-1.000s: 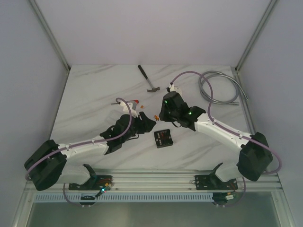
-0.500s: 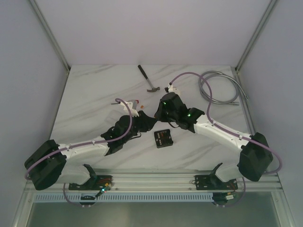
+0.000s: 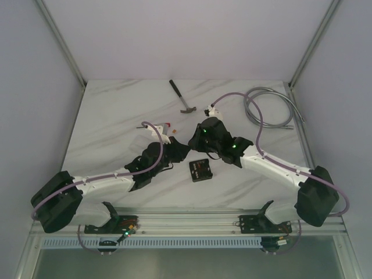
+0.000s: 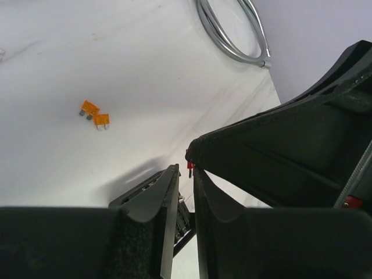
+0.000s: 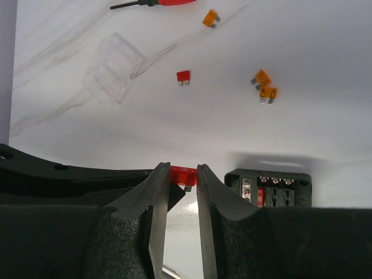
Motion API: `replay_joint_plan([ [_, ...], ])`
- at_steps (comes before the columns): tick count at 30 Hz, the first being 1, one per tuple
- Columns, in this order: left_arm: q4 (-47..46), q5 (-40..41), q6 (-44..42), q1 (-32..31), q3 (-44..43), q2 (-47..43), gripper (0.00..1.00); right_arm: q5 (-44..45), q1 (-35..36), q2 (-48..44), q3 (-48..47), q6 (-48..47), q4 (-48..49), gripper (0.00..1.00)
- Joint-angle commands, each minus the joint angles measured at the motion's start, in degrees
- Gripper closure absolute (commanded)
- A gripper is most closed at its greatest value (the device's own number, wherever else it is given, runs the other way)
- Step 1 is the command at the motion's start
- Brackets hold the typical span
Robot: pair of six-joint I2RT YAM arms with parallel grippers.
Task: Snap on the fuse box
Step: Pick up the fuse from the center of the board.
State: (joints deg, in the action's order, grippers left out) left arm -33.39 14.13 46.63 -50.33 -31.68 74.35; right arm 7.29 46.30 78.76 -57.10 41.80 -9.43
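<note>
White marble tabletop [image 3: 110, 116] with grey veins fills the overhead view. A small black square plastic fuse box [image 3: 200, 170], with red and orange fuses seated in its slots, lies open side up just below the centre of that frame. It sits between the two arms, and neither gripper touches it.

The right gripper [image 5: 182, 174] is clamped on a small red blade fuse [image 5: 181, 173], pinched at its fingertips left of the box. The left gripper [image 4: 186, 181] sits close against the right one. Its jaws stand almost together with a thin gap, and I cannot tell whether they grip anything.

Loose orange fuses [image 5: 264, 84], a second red fuse [image 5: 183, 76] and a clear plastic cover [image 5: 110, 67] lie in the upper part of the right wrist view. A hammer [image 3: 183, 99] and a coiled grey cable [image 3: 270, 107] lie toward the top of the overhead frame.
</note>
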Motion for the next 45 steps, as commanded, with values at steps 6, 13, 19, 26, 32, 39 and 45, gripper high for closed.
replay_joint_plan([
  [6,-3.5,1.6,-0.5,-0.2,0.7,-0.3,0.83,-3.3,1.7,-1.4,2.3,2.2,2.6,0.75],
  [13,-3.2,1.5,-2.5,-0.2,1.1,-1.2,1.00,-4.1,1.9,-2.6,4.4,3.0,5.0,0.73],
  [19,-0.3,-0.4,-9.3,-0.2,0.7,-3.0,1.00,-4.0,1.5,-6.2,5.3,-1.5,6.9,0.63],
  [26,2.9,-10.7,-18.5,2.3,1.0,-7.9,1.00,-17.4,-4.6,-14.1,9.9,-14.7,12.8,0.58],
  [32,5.0,-23.9,-23.5,4.1,0.5,-12.9,1.00,-33.5,-9.4,-18.8,11.3,-26.1,13.5,0.54],
  [39,7.5,-35.0,-26.2,4.3,-1.4,-17.6,1.00,-47.3,-11.8,-21.2,11.3,-34.0,13.6,0.52],
  [45,7.0,-39.7,-26.3,4.3,-1.7,-19.6,1.00,-52.9,-12.5,-21.8,11.2,-37.2,13.3,0.54],
])
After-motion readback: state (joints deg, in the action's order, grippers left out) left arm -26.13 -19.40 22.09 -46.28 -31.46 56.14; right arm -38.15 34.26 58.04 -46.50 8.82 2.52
